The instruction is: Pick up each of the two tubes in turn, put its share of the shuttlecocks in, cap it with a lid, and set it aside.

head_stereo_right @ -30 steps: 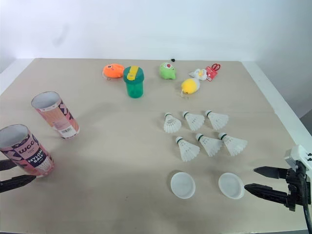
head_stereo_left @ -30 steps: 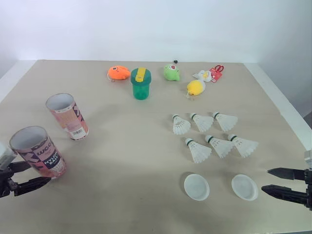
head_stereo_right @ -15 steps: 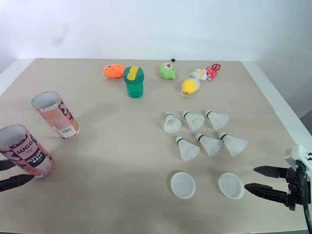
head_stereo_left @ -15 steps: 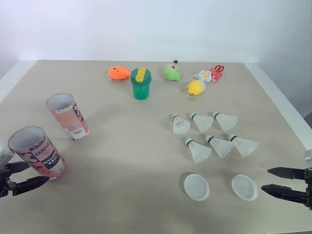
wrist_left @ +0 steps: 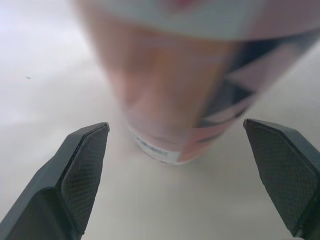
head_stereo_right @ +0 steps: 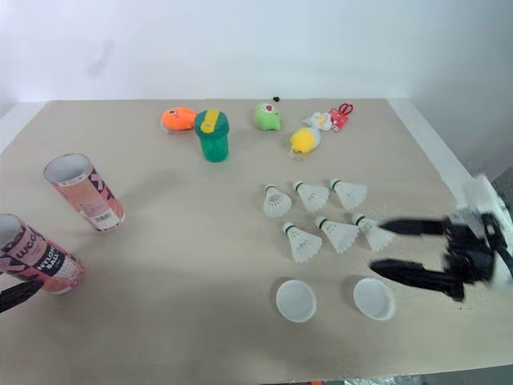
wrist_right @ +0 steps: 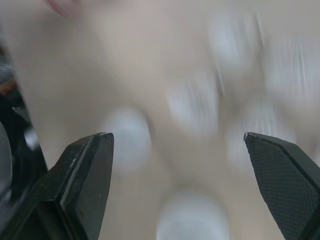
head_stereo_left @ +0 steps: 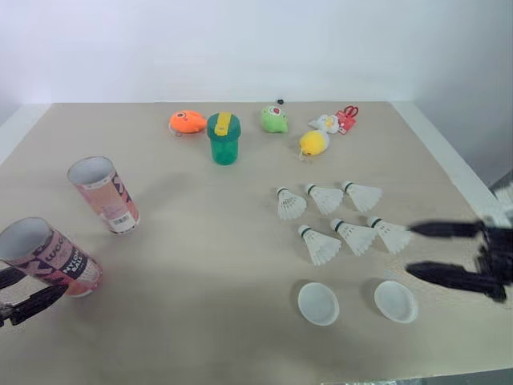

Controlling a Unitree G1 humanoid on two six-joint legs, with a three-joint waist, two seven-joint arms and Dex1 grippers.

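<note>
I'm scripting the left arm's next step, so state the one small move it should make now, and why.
Probably ease the left claw forward, then shut it on the near pink printed cardboard tube. The claw is open, the tube's base lies just ahead between its black fingers, untouched, and the tube stands uncapped on the beige table.

So I count two tubes [head_stereo_left: 103, 195] [head_stereo_left: 46, 257], six shuttlecocks [head_stereo_left: 290, 204] [head_stereo_left: 325, 197] [head_stereo_left: 362, 196] [head_stereo_left: 319, 245] [head_stereo_left: 354, 236] [head_stereo_left: 391, 234], two lids [head_stereo_left: 318, 304] [head_stereo_left: 396, 301], one green cup [head_stereo_left: 224, 139], four small toys [head_stereo_left: 186, 122] [head_stereo_left: 273, 119] [head_stereo_left: 314, 143] [head_stereo_left: 326, 123], one red scissors [head_stereo_left: 346, 118].
</note>
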